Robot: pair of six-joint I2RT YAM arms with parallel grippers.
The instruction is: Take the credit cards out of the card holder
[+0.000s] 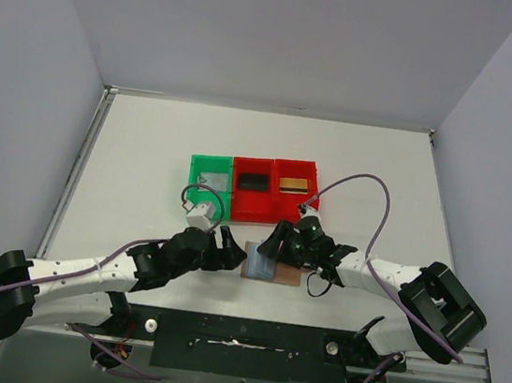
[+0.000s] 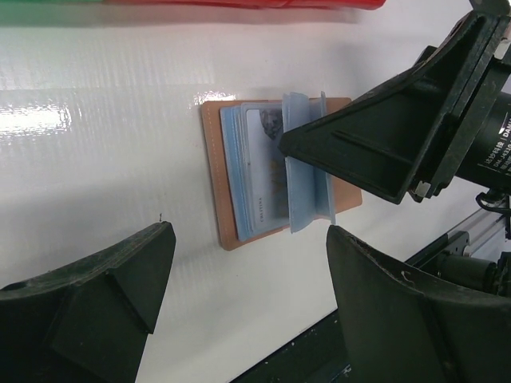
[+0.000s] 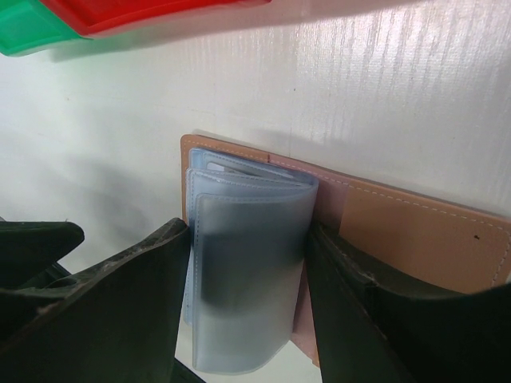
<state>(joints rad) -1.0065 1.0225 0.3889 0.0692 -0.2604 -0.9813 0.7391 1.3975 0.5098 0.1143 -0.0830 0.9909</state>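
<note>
Left fingers crowd our wrist view. The left gripper is spread wide with nothing between its jaws, and the holder lies on the table just ahead. We see the right gripper clamped on the holder's blue-grey pockets — one finger each side, pockets raised off the leather. A card shows in one pocket. We find the holder spread open, inside up, between both grippers and near the red bins — long axis left to right along the table's near edge, pockets at its left end.
</note>
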